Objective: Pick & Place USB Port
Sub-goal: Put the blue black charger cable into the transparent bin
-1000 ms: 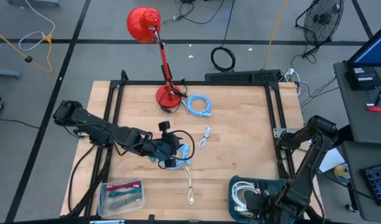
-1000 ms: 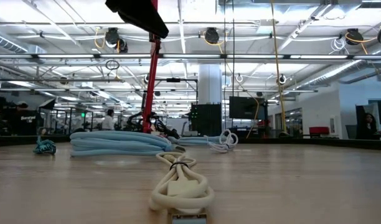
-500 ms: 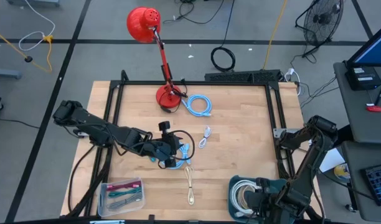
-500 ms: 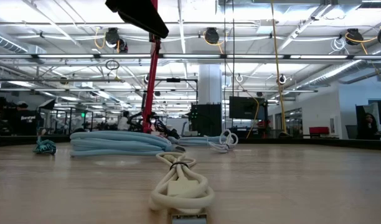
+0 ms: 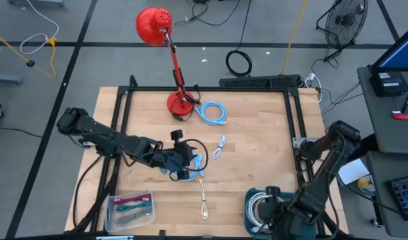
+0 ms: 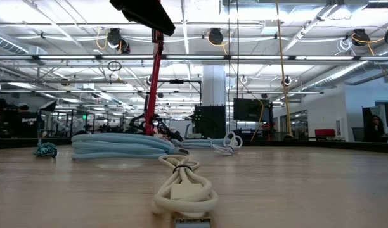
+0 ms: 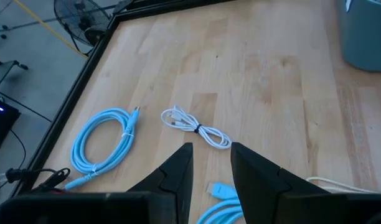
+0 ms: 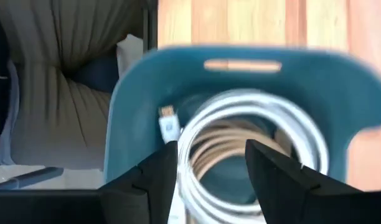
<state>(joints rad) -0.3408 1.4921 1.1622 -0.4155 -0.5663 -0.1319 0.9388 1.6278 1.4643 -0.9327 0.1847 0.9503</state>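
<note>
The high view shows the whole wooden table (image 5: 257, 167): the left gripper (image 5: 184, 168) sits over the middle of the table, directly above a light-blue cable bundle (image 5: 197, 162), while the right gripper (image 5: 274, 212) hangs over the teal bin (image 5: 252, 197) at the near right corner. The left wrist view adds detail not readable from above: the left fingers (image 7: 178, 171) stand a narrow gap apart with nothing between them, and a blue connector end of the bundle lies just below and ahead of the tips. That view also shows a small white cable (image 7: 197, 127) tied at its middle, and a larger blue coil (image 7: 103, 146) to its left, both lying flat on the wood and apart from each other. The right wrist view looks straight down into the bin, where a white USB cable coil (image 8: 253, 149) lies with its plug against the inner wall; the right fingers (image 8: 153, 174) are part open over the near left part of the coil and, as far as this blurred view allows, do not touch it. The low view shows only the left gripper, at its top edge; it also shows a cream cable (image 6: 184, 187) lying closest to the camera, its connector facing the lens, with blue coils farther back and the red lamp (image 6: 155, 69) rising behind them. The high view alone shows a clear plastic box (image 5: 131, 208) of small items at the near left corner.
</note>
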